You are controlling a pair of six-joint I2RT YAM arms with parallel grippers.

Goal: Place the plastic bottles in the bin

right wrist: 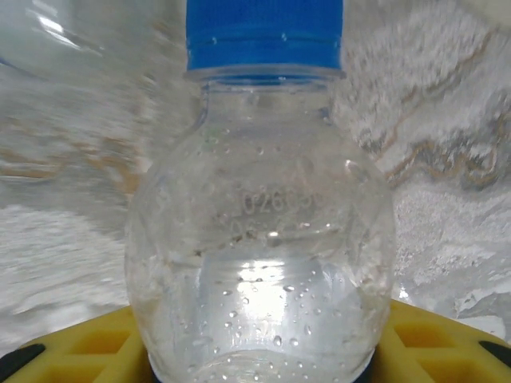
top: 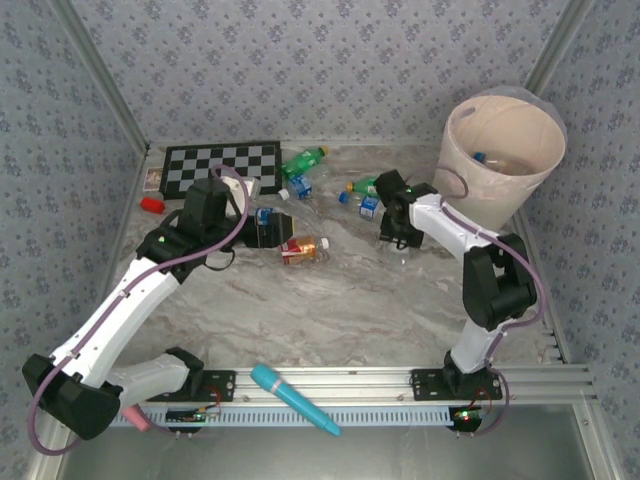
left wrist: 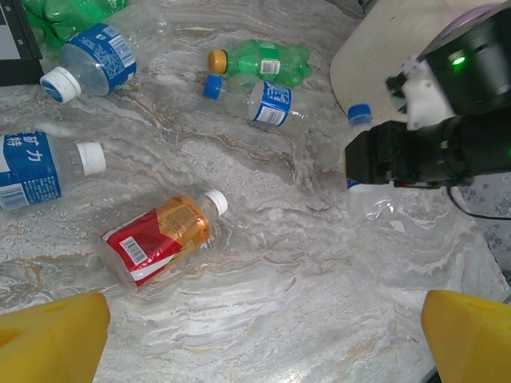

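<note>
My right gripper (top: 392,232) is shut on a clear plastic bottle (right wrist: 259,239) with a blue cap (right wrist: 263,32); its yellow fingers (right wrist: 80,351) press both sides of the body. The left wrist view shows that bottle (left wrist: 369,203) under the right gripper (left wrist: 399,155), next to the bin (left wrist: 383,56). My left gripper (left wrist: 259,351) hangs open over bare table near a red-labelled bottle (left wrist: 156,235). More bottles lie beyond: a green one (left wrist: 263,60) and blue-labelled ones (left wrist: 267,102) (left wrist: 92,56) (left wrist: 32,167). The pale bin (top: 505,150) stands at the far right with a bottle (top: 480,157) inside.
A chessboard (top: 220,165) lies at the far left with a small red block (top: 151,205) beside it. A teal microphone (top: 295,398) and a pink one (top: 137,418) rest on the near rail. Patterned walls close in the table.
</note>
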